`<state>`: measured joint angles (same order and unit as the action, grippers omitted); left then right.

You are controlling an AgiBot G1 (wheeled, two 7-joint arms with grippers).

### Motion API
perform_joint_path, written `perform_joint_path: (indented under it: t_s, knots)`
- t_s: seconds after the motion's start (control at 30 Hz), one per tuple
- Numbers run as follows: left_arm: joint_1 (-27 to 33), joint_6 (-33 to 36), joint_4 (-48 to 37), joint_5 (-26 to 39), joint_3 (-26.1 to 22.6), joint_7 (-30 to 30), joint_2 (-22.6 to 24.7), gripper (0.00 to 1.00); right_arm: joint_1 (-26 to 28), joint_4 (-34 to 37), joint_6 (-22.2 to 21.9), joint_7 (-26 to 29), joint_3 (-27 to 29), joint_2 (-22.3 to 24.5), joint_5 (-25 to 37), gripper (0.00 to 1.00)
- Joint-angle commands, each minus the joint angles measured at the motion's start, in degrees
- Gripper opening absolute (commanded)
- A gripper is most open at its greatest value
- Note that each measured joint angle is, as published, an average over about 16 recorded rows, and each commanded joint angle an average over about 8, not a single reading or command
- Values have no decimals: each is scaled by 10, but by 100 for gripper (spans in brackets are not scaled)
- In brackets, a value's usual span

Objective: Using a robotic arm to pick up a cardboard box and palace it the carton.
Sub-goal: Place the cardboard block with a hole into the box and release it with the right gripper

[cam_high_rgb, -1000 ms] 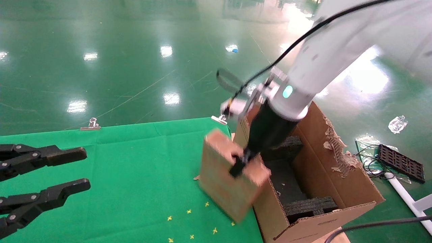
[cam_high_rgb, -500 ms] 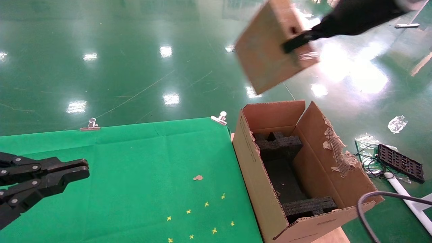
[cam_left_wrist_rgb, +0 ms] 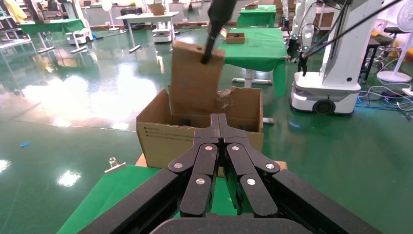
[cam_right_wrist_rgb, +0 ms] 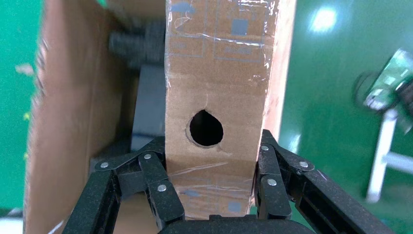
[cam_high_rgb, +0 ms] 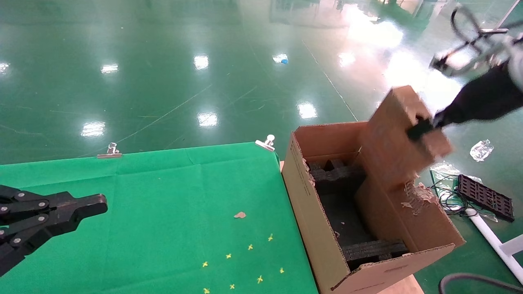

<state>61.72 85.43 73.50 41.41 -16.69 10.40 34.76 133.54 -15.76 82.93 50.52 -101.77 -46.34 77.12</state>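
Two grippers show. The left gripper (cam_high_rgb: 98,202) hangs over the green cloth (cam_high_rgb: 163,204), fingers pressed together on nothing. Right of it sits the open carton (cam_high_rgb: 314,228). The right gripper (cam_high_rgb: 421,130) clamps the cardboard box (cam_high_rgb: 398,139), tilted in the air above the carton's torn right flap (cam_high_rgb: 408,192).

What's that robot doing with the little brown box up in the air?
The right gripper is clamped on the small cardboard box, with jaws pressing its two wide faces beside the narrow face with the round hole. It holds the box in the air over the far right side of the big open carton, which has black foam blocks inside. The box is not in yet. The left gripper sits shut over the green table cloth, doing nothing.
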Motion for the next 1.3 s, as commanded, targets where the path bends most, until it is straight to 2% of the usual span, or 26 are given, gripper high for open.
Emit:
perform_joint_path:
  t_s: [0.03, 0.1, 0.13, 0.17, 0.4, 0.8, 1.0, 1.3]
  knots:
    - [0, 0, 0, 0, 0, 0, 0, 69, -19, 18, 7, -1, -4, 0, 0, 0]
    - [0, 0, 0, 0, 0, 0, 0, 93, -38, 35, 9, 0, -6, -4, 0, 0]
    - [0, 0, 0, 0, 0, 0, 0, 99, -47, 43, 10, 1, -7, -6, 0, 0]
    - [0, 0, 0, 0, 0, 0, 0, 100, -57, 51, 10, 1, -8, -9, 1, 0]
    - [0, 0, 0, 0, 0, 0, 0, 100, -114, 96, -3, 4, -14, -28, 4, 0]
    - [0, 0, 0, -1, -1, 0, 0, 100, -189, 134, -52, 5, -12, -54, 0, 0]
    - [0, 0, 0, -1, -1, -1, 0, 100, -238, 145, -98, 17, -6, -65, -9, 0]
    - [0, -1, 0, -1, -1, -1, -1, 100, -304, 147, -193, 14, 13, -75, -36, 0]
